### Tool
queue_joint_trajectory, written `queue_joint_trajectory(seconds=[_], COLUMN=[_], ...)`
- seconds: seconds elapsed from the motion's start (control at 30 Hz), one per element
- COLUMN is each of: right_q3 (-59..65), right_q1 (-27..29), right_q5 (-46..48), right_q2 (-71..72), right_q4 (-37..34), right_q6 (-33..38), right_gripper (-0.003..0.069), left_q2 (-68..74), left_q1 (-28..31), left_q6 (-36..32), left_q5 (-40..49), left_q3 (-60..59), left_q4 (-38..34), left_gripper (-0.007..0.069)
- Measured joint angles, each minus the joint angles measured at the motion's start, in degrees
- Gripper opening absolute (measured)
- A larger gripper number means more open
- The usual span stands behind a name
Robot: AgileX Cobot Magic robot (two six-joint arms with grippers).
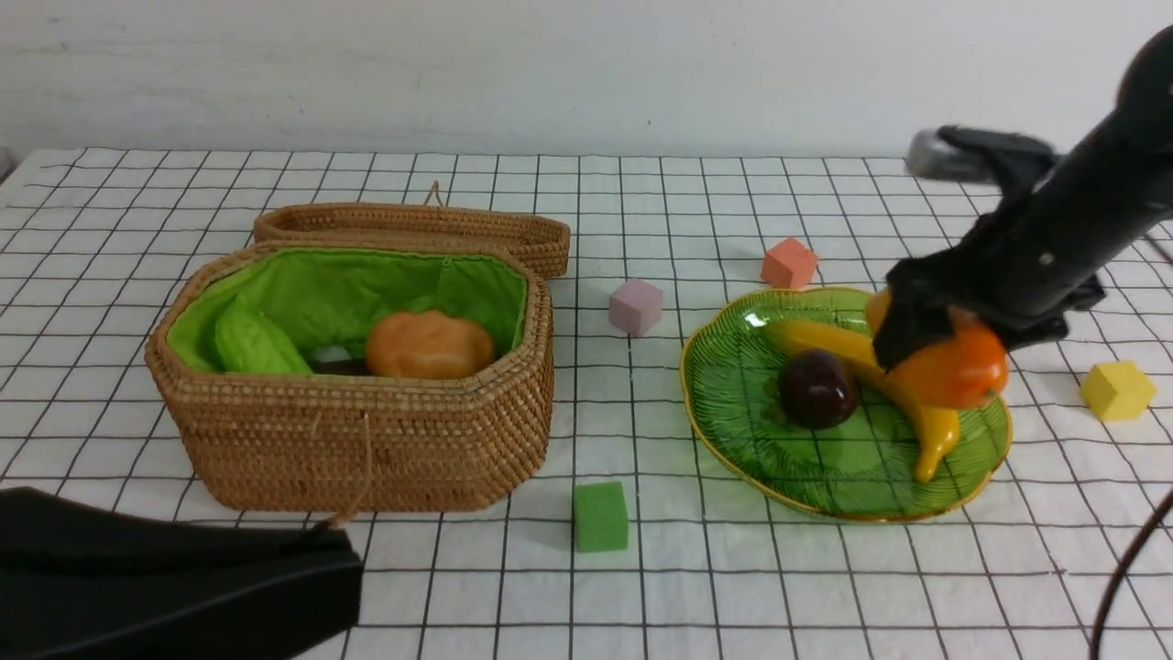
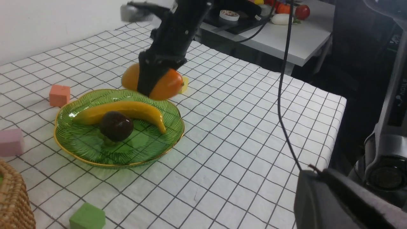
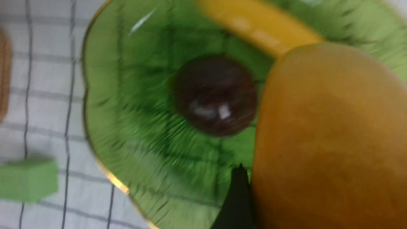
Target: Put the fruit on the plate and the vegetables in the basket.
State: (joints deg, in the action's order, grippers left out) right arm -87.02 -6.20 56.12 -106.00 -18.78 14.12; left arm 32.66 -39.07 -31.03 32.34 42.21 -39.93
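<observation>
My right gripper [image 1: 930, 353] is spread wide around the orange-yellow mango [image 1: 958, 371], holding it just above the far right part of the green glass plate [image 1: 825, 472]. One black finger [image 3: 237, 197] shows against the mango [image 3: 330, 143]. On the plate lie the yellow banana [image 1: 935, 431] and the dark purple mangosteen [image 1: 816, 390]. The woven basket [image 1: 367, 440] at the left holds a tan potato [image 1: 429, 346], a light green gourd [image 1: 252, 344] and a dark piece [image 1: 334, 364] between them. My left gripper [image 1: 348, 559] is shut and empty, raised at the near left.
Foam cubes lie on the checked cloth: green [image 1: 600, 516] in front, pink [image 1: 635, 306] between basket and plate, orange [image 1: 788, 263] behind the plate, yellow [image 1: 1116, 390] at the right. The basket lid [image 1: 412, 229] lies open behind it. A cable [image 1: 1127, 568] hangs at the near right.
</observation>
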Motion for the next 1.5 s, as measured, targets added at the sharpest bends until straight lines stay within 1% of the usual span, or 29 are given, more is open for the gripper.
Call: queue_joint_trajectory(seconds=[0.03, 0.1, 0.3, 0.37, 0.4, 0.47, 0.53, 0.7, 0.87, 0.9, 1.03, 1.07, 1.1, 1.13, 1.2, 1.27, 1.3, 1.33, 1.43, 1.5], right_q3=[1.52, 2.21, 2.29, 2.29, 2.29, 2.29, 2.29, 2.29, 2.21, 2.07, 1.25, 1.18, 1.18, 1.62, 4.04, 8.92, 9.45, 14.58, 22.58, 28.79], right_q1=[-2.09, -3.97, -4.45, -4.45, -4.45, -4.45, -4.45, -4.45, -4.45, -4.45, -4.45, -4.45, -4.45, -4.45, -4.45, -4.45, -4.45, -4.45, -4.45, -4.45], right_q5=[0.00, -0.04, -3.54, -4.23, -4.62, -4.74, -4.74, -4.01, -2.28, -1.71, 4.17, 6.72, 7.57, 10.29, 12.64, 13.90, 13.96, 14.27, 13.86, 12.81], right_q2=[-0.21, -0.64, -1.68, -1.68, -1.68, -1.68, -1.68, -1.68, -0.04, 0.66, 8.28, 11.17, 12.21, 16.04, 21.60, 29.30, 30.05, 37.00, 47.83, 56.32], right_q4=[0.49, 1.72, 3.97, 4.17, 4.22, 4.62, 4.86, 5.10, 5.52, 5.52, 5.59, 5.59, 5.59, 5.66, 5.69, 5.69, 5.69, 5.69, 5.69, 5.69], right_q6=[2.55, 3.73, 2.63, 2.50, 2.30, 2.13, 2.06, 1.94, 1.66, 1.31, -2.76, -3.89, -4.04, -4.59, -5.56, -6.81, -7.14, -8.25, -11.32, -13.70], right_gripper=[0.0577, 0.0577, 0.0577, 0.0596, 0.0631, 0.0667, 0.0680, 0.0666, 0.0627, 0.0613, 0.0495, 0.0437, 0.0428, 0.0365, 0.0274, 0.0196, 0.0183, 0.0138, 0.0092, 0.0079], left_q2=[0.00, 0.00, 0.00, 0.00, 0.00, 0.00, 0.00, 0.00, 0.00, 0.00, -0.12, -0.73, -0.87, -2.80, -6.52, -12.68, -13.26, -18.47, -25.99, -28.94], left_q1=[0.00, 0.00, 0.00, 0.00, 0.00, 0.00, 0.00, 0.00, 0.00, 0.00, 0.00, 0.00, 0.00, 0.00, 0.00, 0.00, 0.00, 0.00, 0.00, 0.00], left_q6=[0.00, 0.00, 0.00, 0.00, 0.00, 0.00, 0.00, 0.00, -0.12, -0.17, -0.17, -0.06, 0.10, 1.18, 4.26, 10.24, 10.24, 15.31, 22.50, 25.13], left_q5=[0.27, 0.82, 1.15, 1.48, 1.58, 1.92, 2.10, 2.37, 2.54, 2.47, 1.12, 1.13, 1.24, 1.67, 1.81, -0.29, -0.29, -3.91, -11.54, -15.61], left_q3=[0.00, 0.00, 0.00, 0.00, 0.00, 0.00, 0.00, 0.00, 0.00, 0.00, 0.00, 0.00, 0.00, -0.56, -2.55, -7.08, -7.08, -11.39, -18.83, -22.79], left_q4=[0.00, 0.00, 0.00, 0.00, 0.00, 0.00, 0.00, 0.00, 0.19, 0.51, 3.74, 4.67, 5.09, 6.42, 8.51, 12.33, 12.33, 16.00, 21.79, 24.26], left_gripper=[-0.0006, -0.0006, -0.0006, -0.0006, -0.0006, -0.0006, -0.0006, -0.0006, -0.0006, -0.0006, -0.0012, -0.0013, -0.0013, -0.0013, -0.0013, -0.0013, -0.0013, -0.0013, -0.0013, -0.0013])
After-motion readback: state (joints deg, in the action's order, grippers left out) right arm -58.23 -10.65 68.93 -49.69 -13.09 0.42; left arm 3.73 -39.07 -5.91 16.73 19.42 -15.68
